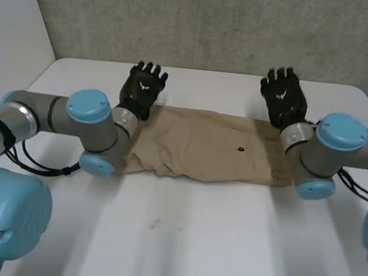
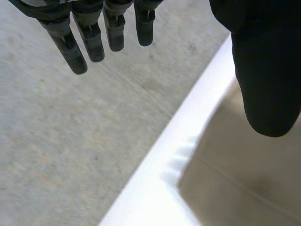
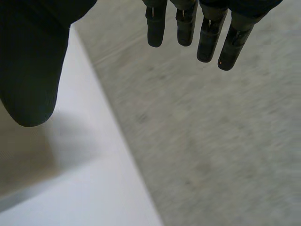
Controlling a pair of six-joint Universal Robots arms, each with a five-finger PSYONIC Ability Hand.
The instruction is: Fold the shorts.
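- Left hand (image 1: 143, 86), upper left of centre in the head view: we see it open and empty, its fingers (image 2: 70, 44) straight and spread. It hovers over the far left corner of the shorts.
- Right hand (image 1: 282, 97), upper right of centre: likewise open, fingers (image 3: 207, 40) straight, holding nothing. It hovers above the far right corner.
- Shorts (image 1: 203, 146): tan, lying flat as a long band across the middle of the frame on the white table (image 1: 186, 244). A small dark button (image 1: 241, 148) faces up, and the lower left edge is rumpled.
- We judge the step in hand to be drawing both empty hands back from the folded shorts.
- To do it well, we would draw both hands away together and keep the open fingers clear of the cloth. The band should be left lying flat.
- The rumpled lower left edge wants smoothing, or the crease will stay in.
- The far edge lies near the table's rim, so we would take care not to drag it over.
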